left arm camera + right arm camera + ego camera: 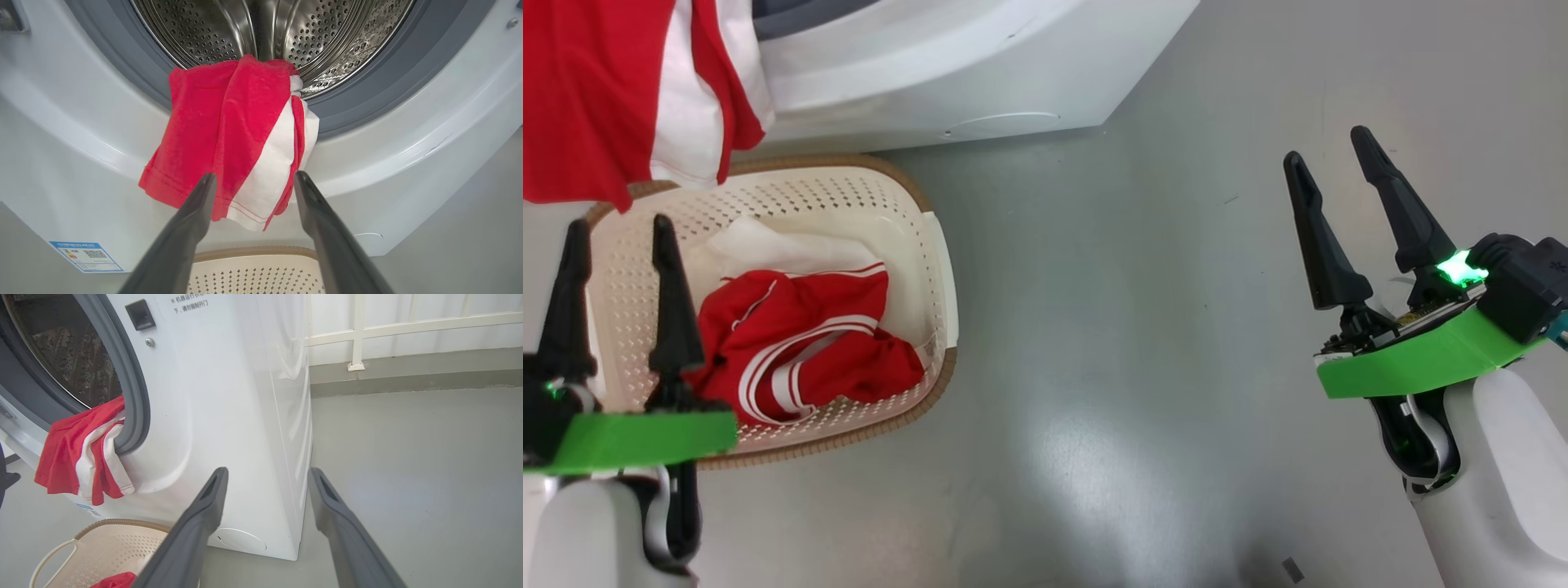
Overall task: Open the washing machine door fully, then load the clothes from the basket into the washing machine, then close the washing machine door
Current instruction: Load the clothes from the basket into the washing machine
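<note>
Grey polished floor [1135,327] spreads across the head view, with the big white box-shaped washing machine [947,65] at the top and the cream perforated plastic basket [935,269] just before it. Crumpled red white-striped clothes [800,343] lie in the basket, just to the right of the left pincer [620,222], whose fingers are parted and empty. The right pincer [1328,147], also parted and empty, hovers well apart over bare floor.

From the left wrist, a red-and-white hanging garment [229,134] drapes out of the steel perforated drum [196,28] over the grey rubber seal [367,94]. Its long axis runs down the machine's front, straight ahead of the open fingers. The left arm looks the nearer one for tucking it in.

From the right wrist, both garment and basket sit off to that view's left.
</note>
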